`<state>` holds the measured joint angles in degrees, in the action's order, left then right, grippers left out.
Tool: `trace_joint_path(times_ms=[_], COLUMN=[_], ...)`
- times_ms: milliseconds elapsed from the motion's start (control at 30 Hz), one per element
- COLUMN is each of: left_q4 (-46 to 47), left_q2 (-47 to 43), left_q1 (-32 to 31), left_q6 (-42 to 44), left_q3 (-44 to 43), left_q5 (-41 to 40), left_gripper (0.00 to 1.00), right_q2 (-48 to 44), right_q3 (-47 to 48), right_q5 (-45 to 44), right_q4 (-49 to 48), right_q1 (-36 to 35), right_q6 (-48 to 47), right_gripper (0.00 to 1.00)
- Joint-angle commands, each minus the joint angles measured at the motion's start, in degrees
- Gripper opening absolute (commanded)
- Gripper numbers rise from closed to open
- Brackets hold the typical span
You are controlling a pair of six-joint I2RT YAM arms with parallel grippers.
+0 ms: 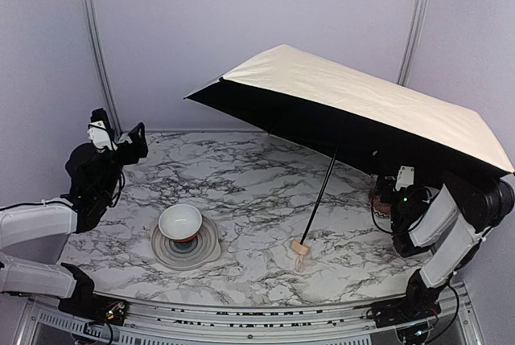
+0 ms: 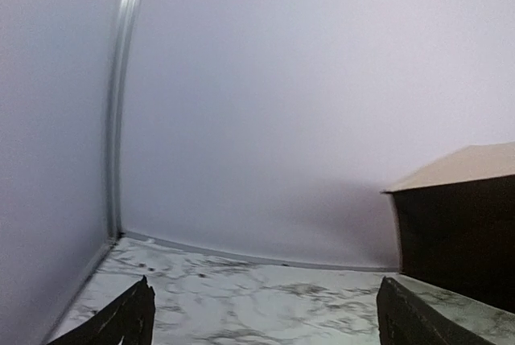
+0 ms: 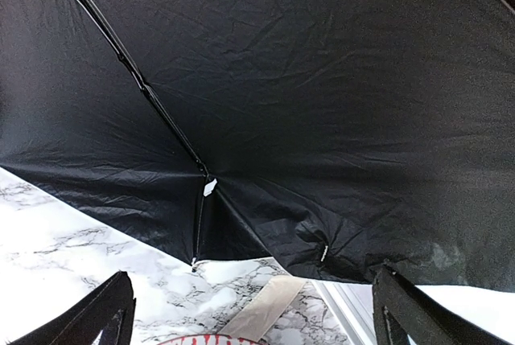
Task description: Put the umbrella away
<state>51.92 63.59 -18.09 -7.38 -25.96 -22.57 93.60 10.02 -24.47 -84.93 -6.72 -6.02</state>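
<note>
The umbrella stands open and tilted over the right half of the marble table, cream outside and black inside. Its thin black shaft slants down to the tan handle, which rests on the tabletop with its wrist loop. My right gripper sits under the canopy's right side, partly hidden by it. In the right wrist view it is open, with the black lining and ribs overhead. My left gripper is open at the far left, holding nothing. The canopy's edge shows on its right.
A white bowl sits on a grey plate at the front left. A strip of tape lies on the marble beside a red-patterned object near the right gripper. Pale walls enclose the table.
</note>
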Motion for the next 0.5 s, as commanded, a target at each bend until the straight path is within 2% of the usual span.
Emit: trace_joint_path(times_ms=[0, 133, 233, 367, 467], left_q4=[-10.5, -14.1, -14.6, -15.2, -15.3], left_q2=[1.4, 10.5, 19.8, 34.6, 43.8], left_q1=[-21.3, -35.8, -43.1, -46.4, -46.4], left_q6=[3.2, 4.3, 5.3, 0.2, -4.1], left_q3=[-4.4, -11.4, -19.2, -31.4, -39.9], left_q5=[-5.0, -6.2, 0.4, 15.4, 21.8], left_gripper=[0.92, 0.86, 0.86, 0.89, 0.91], right_q2=[-0.6, -0.6, -0.6, -0.6, -0.6], right_q3=[1.0, 1.1, 1.1, 1.2, 1.2], right_q5=[0.3, 0.3, 0.3, 0.3, 0.4], right_q4=[0.1, 0.3, 0.4, 0.7, 0.7], right_q1=[0.6, 0.6, 0.5, 0.5, 0.6], right_q6=[0.4, 0.5, 0.5, 0.5, 0.5], right_gripper=[1.0, 1.0, 1.0, 1.0, 1.0])
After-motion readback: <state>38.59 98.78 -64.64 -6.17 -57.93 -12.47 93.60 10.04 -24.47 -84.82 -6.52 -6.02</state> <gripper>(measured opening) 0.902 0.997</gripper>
